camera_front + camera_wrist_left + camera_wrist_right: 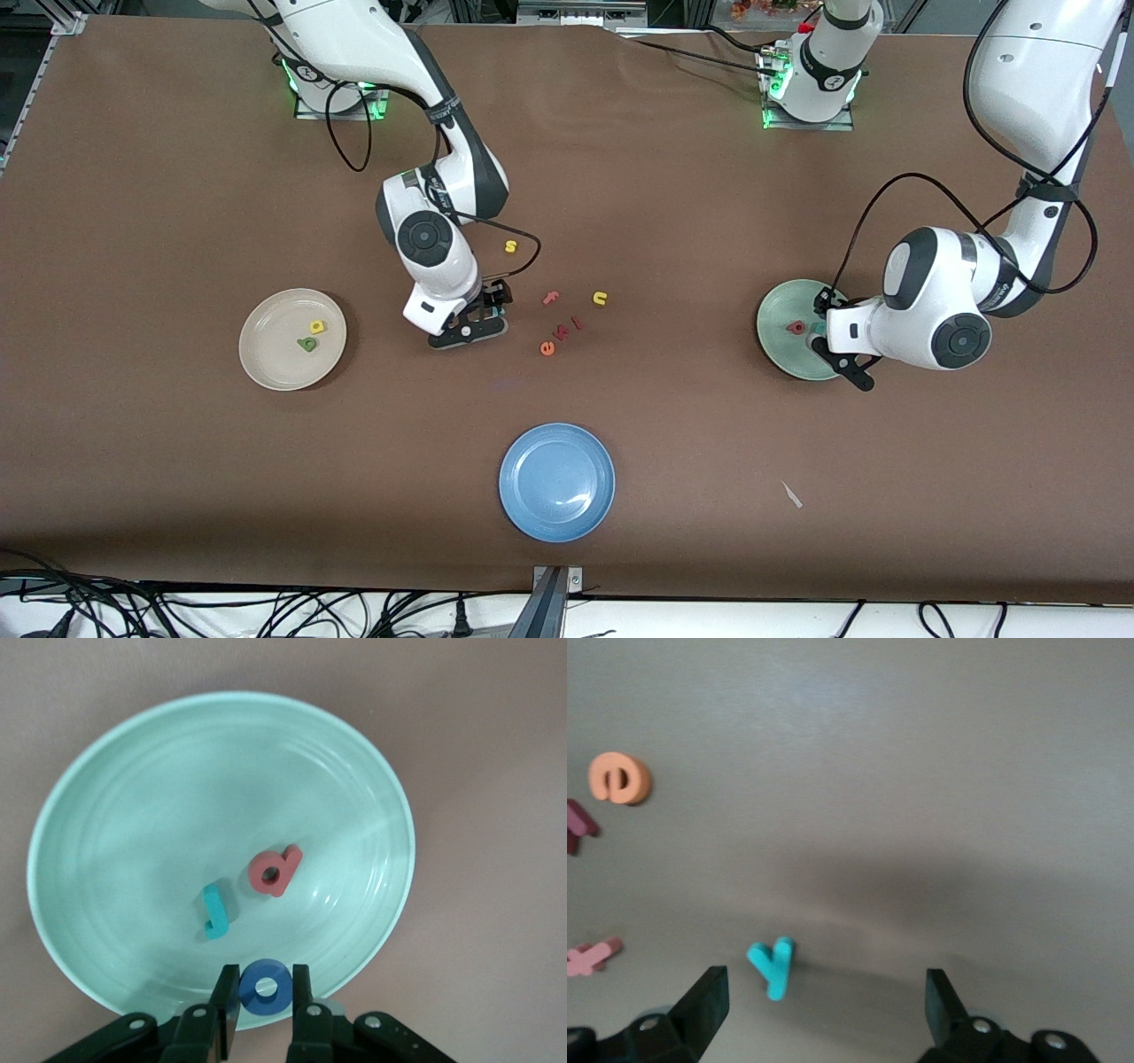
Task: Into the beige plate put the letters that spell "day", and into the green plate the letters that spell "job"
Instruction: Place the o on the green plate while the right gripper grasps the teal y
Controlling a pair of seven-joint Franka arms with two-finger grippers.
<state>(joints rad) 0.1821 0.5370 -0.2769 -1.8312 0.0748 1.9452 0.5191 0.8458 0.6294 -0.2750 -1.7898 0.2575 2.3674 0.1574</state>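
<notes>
With the yellow "a" (317,327) and green "d" (307,344) in the beige plate (266,363) and "j" (214,913) and "b" (275,870) in the green plate (106,797), the left gripper (266,992) pinches the blue "o" (265,987) above that plate, while the right gripper (824,1001), spread wide, hovers with the teal "y" (772,967) on the table between its fingers

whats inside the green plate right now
In the green plate lie the teal "j" and salmon-red "b". The left gripper holds the blue "o" over it; the plate under the gripper is hidden.

Teal "y" (772,967) on table, "b" (275,870) in green plate (133,780)
</notes>
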